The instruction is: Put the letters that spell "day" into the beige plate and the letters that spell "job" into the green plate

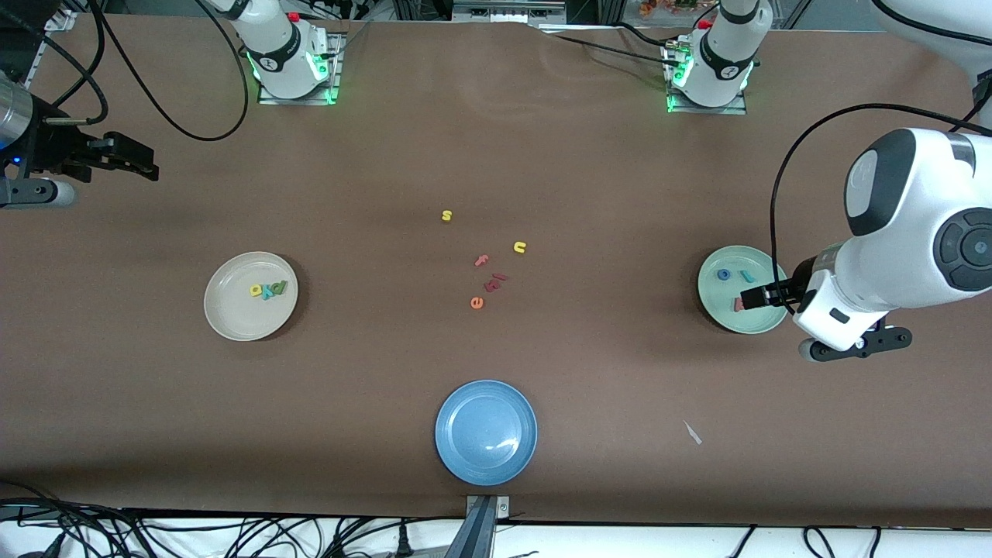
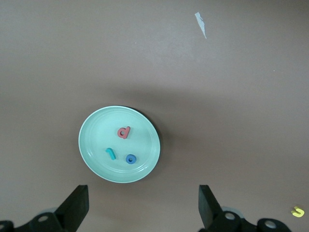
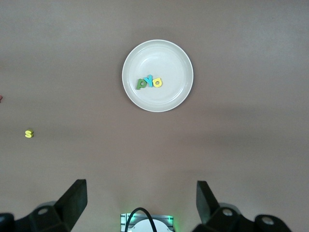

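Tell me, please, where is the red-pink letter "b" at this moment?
The red-pink "b" lies in the green plate toward the left arm's end of the table, beside the teal "j" and the blue "o"; the open left gripper hangs over it.

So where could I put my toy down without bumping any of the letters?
The blue plate holds nothing. Bare brown table lies between it and the beige plate, and between it and the green plate. It is crowded mid-table, where the loose letters lie scattered. Both filled plates are taken.
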You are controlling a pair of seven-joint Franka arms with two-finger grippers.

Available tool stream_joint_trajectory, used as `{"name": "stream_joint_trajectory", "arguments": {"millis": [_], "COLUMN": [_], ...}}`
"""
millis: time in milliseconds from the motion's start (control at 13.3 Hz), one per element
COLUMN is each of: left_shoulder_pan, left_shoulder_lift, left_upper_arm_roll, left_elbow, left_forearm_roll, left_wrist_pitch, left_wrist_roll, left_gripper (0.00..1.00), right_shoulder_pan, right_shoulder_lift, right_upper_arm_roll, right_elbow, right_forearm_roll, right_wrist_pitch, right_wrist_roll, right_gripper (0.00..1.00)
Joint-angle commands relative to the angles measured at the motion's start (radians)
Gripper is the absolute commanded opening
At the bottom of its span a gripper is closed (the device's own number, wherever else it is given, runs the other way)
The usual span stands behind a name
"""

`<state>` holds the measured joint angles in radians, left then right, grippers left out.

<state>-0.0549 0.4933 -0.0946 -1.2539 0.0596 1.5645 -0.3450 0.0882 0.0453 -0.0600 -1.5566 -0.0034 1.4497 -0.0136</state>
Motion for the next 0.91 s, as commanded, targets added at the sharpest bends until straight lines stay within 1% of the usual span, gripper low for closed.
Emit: {"name": "stream_joint_trajectory", "arguments": {"millis": [0, 151, 226, 377, 528, 679, 830], "left_shoulder_pan": [0.018, 0.02, 0.021, 0.02, 0.023, 0.05, 0.05], "left_shoulder_lift": [-0.03, -0.03, -0.03, -0.028, -0.028, -0.028, -0.028], "left_upper_arm_roll": [0.003, 0.006, 0.009, 0.01, 0.016, 0.012, 0.012], "left_elbow": [-0.028, -0.024, -0.022, -0.016, 0.002, 0.031, 0.031], "left_forearm_roll": [-0.036, -0.04, -0.037, -0.029, -0.029, -0.035, -0.029], "left_wrist_pitch": [-0.011, -0.015, -0.029, -0.035, -0.02, 0.011, 0.026], "left_wrist_roll": [0.039, 0.294, 0.317, 0.268, 0.274, 0.281, 0.303], "left_gripper": [1.0, 1.0, 1.0, 1.0, 0.99, 0.99, 0.99], "right_shoulder_pan": [-0.016, -0.016, -0.018, -0.018, -0.018, -0.018, -0.018], "right_shoulder_lift": [0.011, 0.011, 0.011, 0.011, 0.011, 0.011, 0.011], "right_upper_arm_roll": [0.016, 0.016, 0.016, 0.014, 0.014, 0.016, 0.014], "right_elbow": [0.024, 0.024, 0.024, 0.024, 0.024, 0.024, 0.024], "right_forearm_roll": [-0.012, -0.014, -0.012, -0.012, -0.013, -0.014, -0.012], "right_wrist_pitch": [0.0, 0.001, 0.001, 0.001, 0.001, 0.001, 0.001], "right_wrist_roll": [-0.006, -0.006, -0.006, -0.006, -0.006, -0.006, -0.006], "right_gripper": [1.0, 1.0, 1.0, 1.0, 1.0, 1.0, 1.0]}}
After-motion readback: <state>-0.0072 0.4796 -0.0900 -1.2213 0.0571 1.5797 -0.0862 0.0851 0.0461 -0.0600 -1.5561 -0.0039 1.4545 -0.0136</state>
